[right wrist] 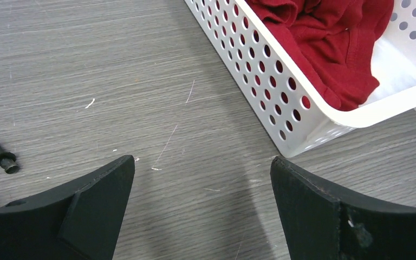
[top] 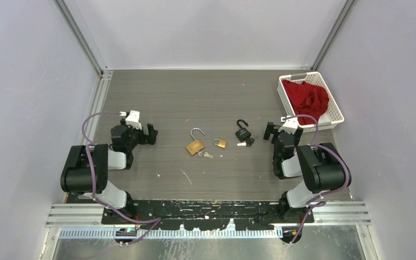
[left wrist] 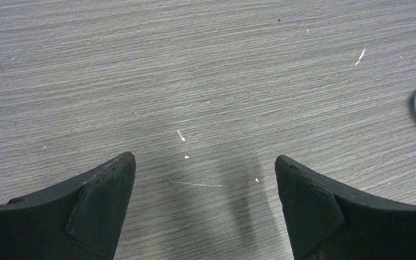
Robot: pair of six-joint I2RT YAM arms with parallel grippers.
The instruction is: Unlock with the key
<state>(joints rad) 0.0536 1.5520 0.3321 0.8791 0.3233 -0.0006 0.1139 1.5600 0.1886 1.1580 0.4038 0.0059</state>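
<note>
A grey wood-grain table seen from above, with two black robot arms at its near edge. The left gripper and the right gripper both hover spread wide, grasping nothing. At the far right stands a white perforated basket holding a crumpled red cloth.

Three padlocks lie mid-table between the grippers:

- A large brass padlock has its shackle swung open.
- A black padlock has its shackle raised too.
- A small brass padlock sits between them and looks shut, so it is probably the one left to unlock.

Tiny silver keys lie just beside the large padlock.

The padlock is likely dense, rigid and smooth, best pinched across its flat body. The keys are thin, light and slippery, best taken by the head. No brand or writing is legible.
</note>
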